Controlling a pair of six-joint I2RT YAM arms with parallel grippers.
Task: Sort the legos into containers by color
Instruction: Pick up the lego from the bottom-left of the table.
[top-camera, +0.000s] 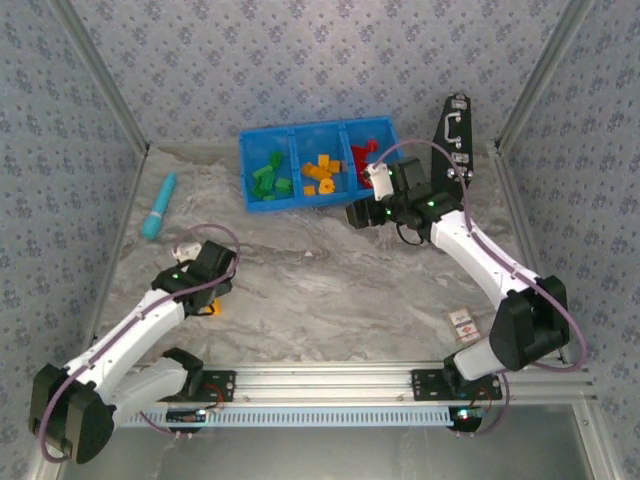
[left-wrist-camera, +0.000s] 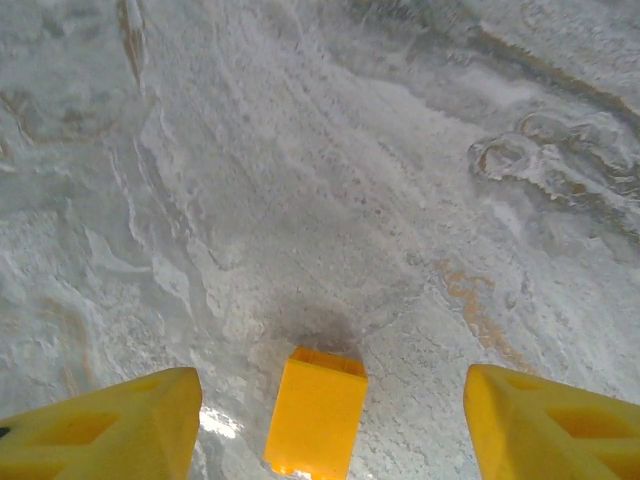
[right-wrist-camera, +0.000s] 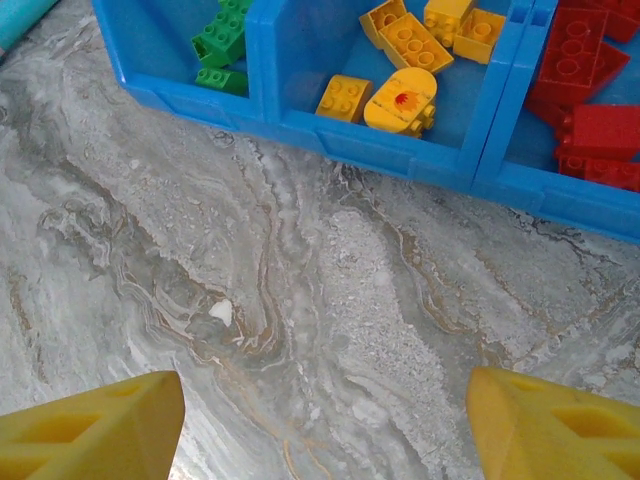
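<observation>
One orange-yellow lego (left-wrist-camera: 316, 410) lies on the marbled table between the spread fingers of my left gripper (left-wrist-camera: 330, 430), which is open around it without touching; from above that gripper (top-camera: 212, 296) sits at the front left with the lego (top-camera: 214, 307) peeking out beneath it. The blue tray (top-camera: 246, 165) stands at the back with green legos (top-camera: 271, 175) in its left compartment, orange-yellow legos (top-camera: 320, 172) in the middle and red legos (top-camera: 362, 158) on the right. My right gripper (right-wrist-camera: 325, 430) is open over bare table just in front of the tray (right-wrist-camera: 400, 155).
A teal cylinder tool (top-camera: 158, 205) lies at the back left. A black case with metal latches (top-camera: 455, 135) leans at the back right. A small card (top-camera: 463, 324) lies near the right arm's base. Metal rails frame the table.
</observation>
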